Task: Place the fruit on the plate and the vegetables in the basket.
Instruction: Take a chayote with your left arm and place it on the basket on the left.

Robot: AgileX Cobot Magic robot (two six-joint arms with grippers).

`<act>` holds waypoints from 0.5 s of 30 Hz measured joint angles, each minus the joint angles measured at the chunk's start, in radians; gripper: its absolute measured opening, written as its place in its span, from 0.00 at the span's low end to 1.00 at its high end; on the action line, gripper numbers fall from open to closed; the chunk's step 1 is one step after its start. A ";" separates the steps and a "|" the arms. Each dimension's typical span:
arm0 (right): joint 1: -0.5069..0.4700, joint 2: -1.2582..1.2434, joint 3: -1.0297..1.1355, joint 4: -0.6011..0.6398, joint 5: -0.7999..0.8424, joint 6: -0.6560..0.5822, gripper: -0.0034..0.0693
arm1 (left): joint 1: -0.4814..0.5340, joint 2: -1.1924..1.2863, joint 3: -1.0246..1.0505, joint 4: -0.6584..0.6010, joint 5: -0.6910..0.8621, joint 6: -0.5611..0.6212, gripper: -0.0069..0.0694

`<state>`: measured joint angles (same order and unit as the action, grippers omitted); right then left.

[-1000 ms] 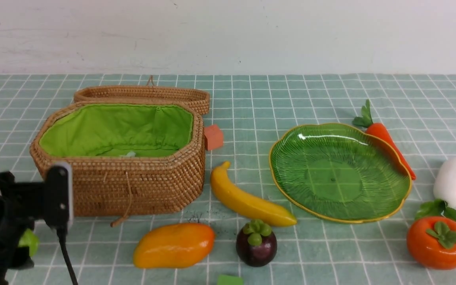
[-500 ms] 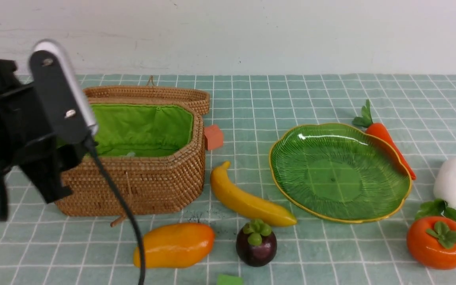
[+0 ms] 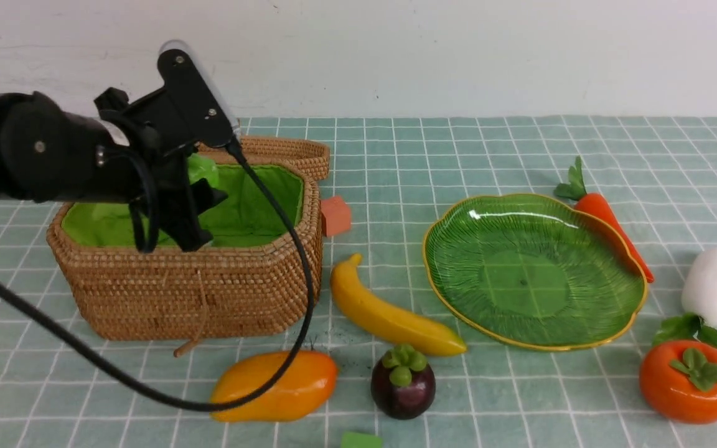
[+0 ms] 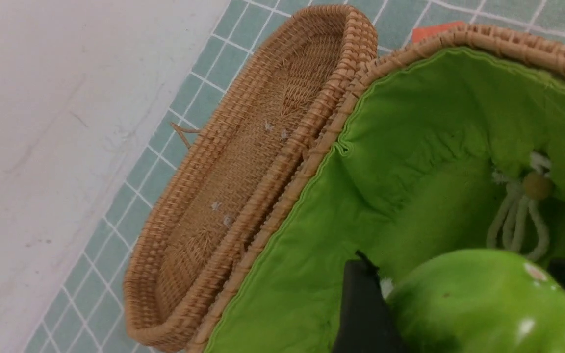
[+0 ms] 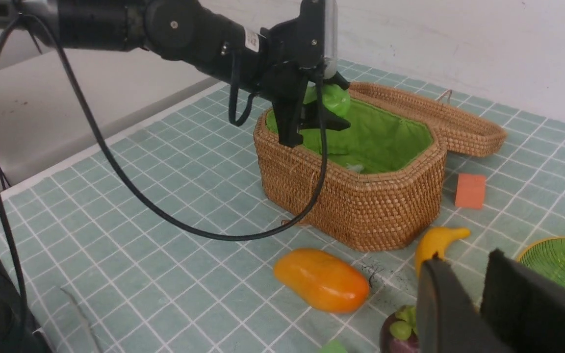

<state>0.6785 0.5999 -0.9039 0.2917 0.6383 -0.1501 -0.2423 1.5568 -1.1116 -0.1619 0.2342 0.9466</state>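
Left tool [image 4: 461, 289] of mine is clamped on the gourd [image 3: 201, 169], one black finger [image 4: 361, 304] on each side of it. I hold it over the open basket [image 3: 209, 292], higher than the rim and above the green lining. My wrist view also shows a white drawstring with a wooden bead [image 4: 537, 186] down inside the lining. Behind the basket the lid [image 3: 271, 149] lies flat, against the back rim. My right tool [image 5: 474, 274] has its fingers a narrow gap apart with nothing between them. In the front view only its edge shows, at the right border just beside the radish [image 3: 713, 285], and I cannot tell whether the two touch. On the table [image 3: 396, 162], the banana [image 3: 389, 314] lies slantwise between the basket and the plate [image 3: 533, 274]. The mango [image 3: 274, 386] is in front of the basket, with my left arm's cable hanging in the air, only passing before it in the front view. Beside the mango stands the mangosteen [image 3: 403, 386], just in front of the banana's near tip. The persimmon [image 3: 689, 381] sits at the front right, close to the radish's leaves. Along the plate's far right rim runs the carrot [image 3: 613, 227], seemingly touching it. A small orange block [image 3: 335, 215] rests by the basket's right end, and a green block [image 3: 361, 440] shows at the front edge.
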 joint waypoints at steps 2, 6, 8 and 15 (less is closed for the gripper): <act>0.000 0.000 0.000 0.001 0.000 0.001 0.24 | 0.000 0.014 0.000 -0.001 -0.012 -0.004 0.65; 0.000 0.000 0.000 0.002 0.003 0.011 0.24 | 0.000 0.020 -0.001 -0.001 -0.027 -0.005 0.67; 0.000 0.000 0.000 0.002 0.004 0.011 0.24 | 0.000 0.020 -0.003 -0.002 -0.032 -0.005 0.75; 0.000 0.000 0.000 0.002 0.012 0.027 0.24 | -0.001 0.007 -0.003 -0.023 -0.002 -0.009 0.96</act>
<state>0.6785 0.5999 -0.9039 0.2935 0.6501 -0.1230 -0.2435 1.5639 -1.1146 -0.1848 0.2321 0.9379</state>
